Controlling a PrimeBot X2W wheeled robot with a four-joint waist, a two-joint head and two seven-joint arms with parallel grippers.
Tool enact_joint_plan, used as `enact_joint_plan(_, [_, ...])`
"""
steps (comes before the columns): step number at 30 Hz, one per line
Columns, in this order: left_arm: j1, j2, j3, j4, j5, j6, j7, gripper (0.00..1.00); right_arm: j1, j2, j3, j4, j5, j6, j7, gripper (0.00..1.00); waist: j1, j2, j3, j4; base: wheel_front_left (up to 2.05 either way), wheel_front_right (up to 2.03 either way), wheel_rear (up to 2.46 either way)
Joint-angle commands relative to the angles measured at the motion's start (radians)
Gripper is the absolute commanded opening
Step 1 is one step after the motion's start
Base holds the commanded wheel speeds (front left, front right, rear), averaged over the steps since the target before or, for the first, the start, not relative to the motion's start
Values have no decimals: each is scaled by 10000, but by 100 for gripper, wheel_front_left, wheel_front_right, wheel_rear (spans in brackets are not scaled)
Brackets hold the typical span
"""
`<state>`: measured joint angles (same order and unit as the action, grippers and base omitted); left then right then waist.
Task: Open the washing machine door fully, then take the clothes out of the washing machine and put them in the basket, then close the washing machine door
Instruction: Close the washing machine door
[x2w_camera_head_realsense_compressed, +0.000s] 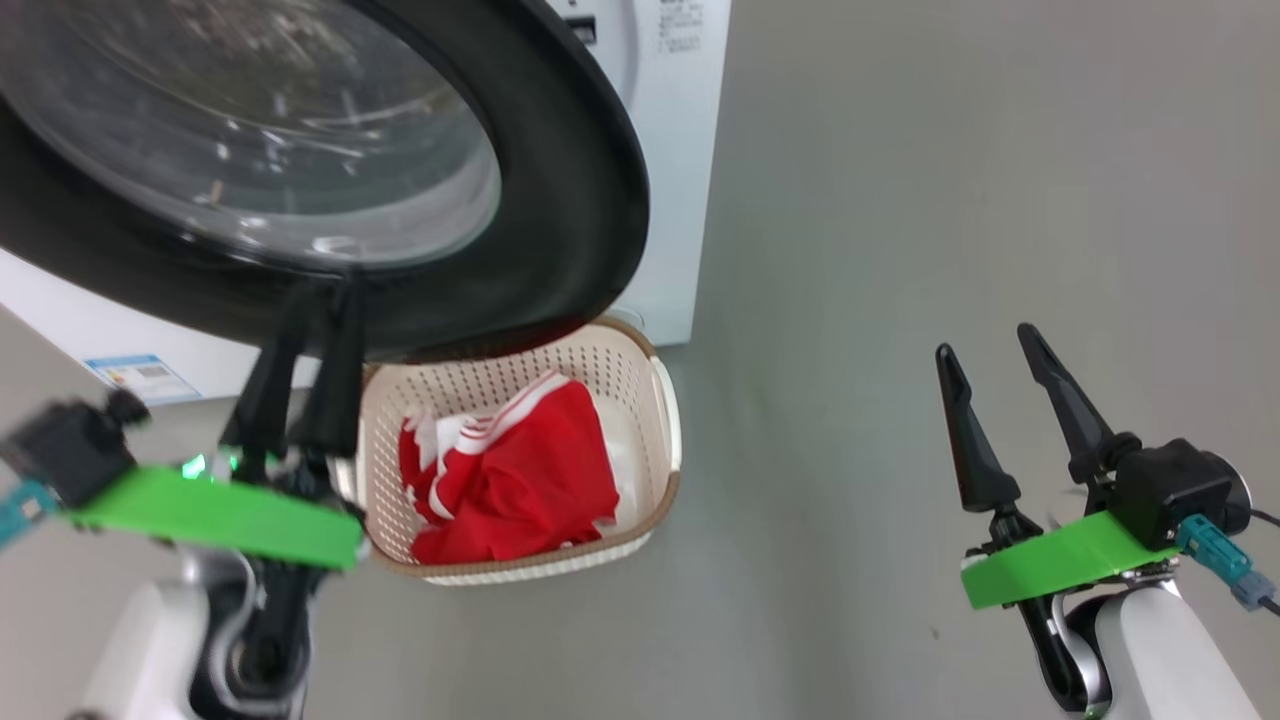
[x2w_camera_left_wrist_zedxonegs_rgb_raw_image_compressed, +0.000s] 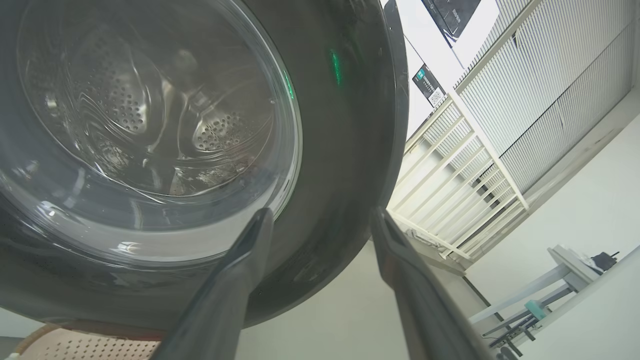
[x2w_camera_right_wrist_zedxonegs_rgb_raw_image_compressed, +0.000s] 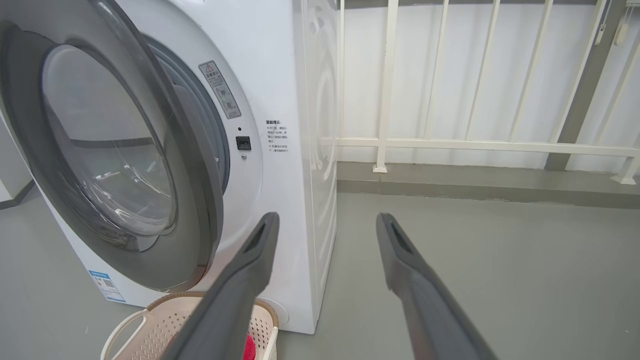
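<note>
Grey floor (x2w_camera_head_realsense_compressed: 900, 200) around wide-open right end effector (x2w_camera_head_realsense_compressed: 987, 340); washing machine door (x2w_camera_head_realsense_compressed: 580, 200) directly ahead of wide-open left end effector (x2w_camera_left_wrist_zedxonegs_rgb_raw_image_compressed: 322, 212), overhanging basket (x2w_camera_head_realsense_compressed: 470, 385).

Blocked above the basket (x2w_camera_head_realsense_compressed: 668, 430) at its back rim by the overhanging washing machine door (x2w_camera_head_realsense_compressed: 585, 180); free passage over open floor (x2w_camera_head_realsense_compressed: 950, 180) to the right.

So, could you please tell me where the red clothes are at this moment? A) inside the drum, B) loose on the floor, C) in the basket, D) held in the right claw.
C: the red clothes lie bundled inside the basket, which sits just below the lower edge of the open washing machine door.
</note>
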<state>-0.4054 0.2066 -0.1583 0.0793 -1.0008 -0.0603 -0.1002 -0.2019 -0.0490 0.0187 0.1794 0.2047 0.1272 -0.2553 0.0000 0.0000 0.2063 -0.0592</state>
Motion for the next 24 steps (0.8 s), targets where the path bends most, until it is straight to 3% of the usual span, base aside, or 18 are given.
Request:
enact_joint_plan(1, [191, 460, 172, -312, 480, 104, -192, 100, 77, -12, 166, -210, -91, 35, -65, 100, 0, 0, -436, 240, 0, 0, 0])
enact_joint_plan(5, [742, 812, -235, -481, 1593, 98, -726, 100, 255, -12, 170, -305, -259, 35, -65, 100, 0, 0, -775, 288, 0, 0, 0])
enact_joint_plan(11, [1531, 1138, -348, -604, 3069, 514, -1367, 100, 503, -12, 130, -346, -427, 35, -65, 100, 0, 0, -1101, 237, 0, 0, 0])
enact_joint_plan(17, [2431, 1098, -186, -858, 4087, 1020, -1571, 100, 875, -12, -103, -537, -494, 35, -65, 100, 0, 0, -1330, 261, 0, 0, 0])
enact_joint_plan(24, [3619, 974, 332, -1061, 4636, 1299, -1611, 100, 1564, -12, -234, -706, -412, 35, -65, 100, 0, 0, -1912, 323, 0, 0, 0])
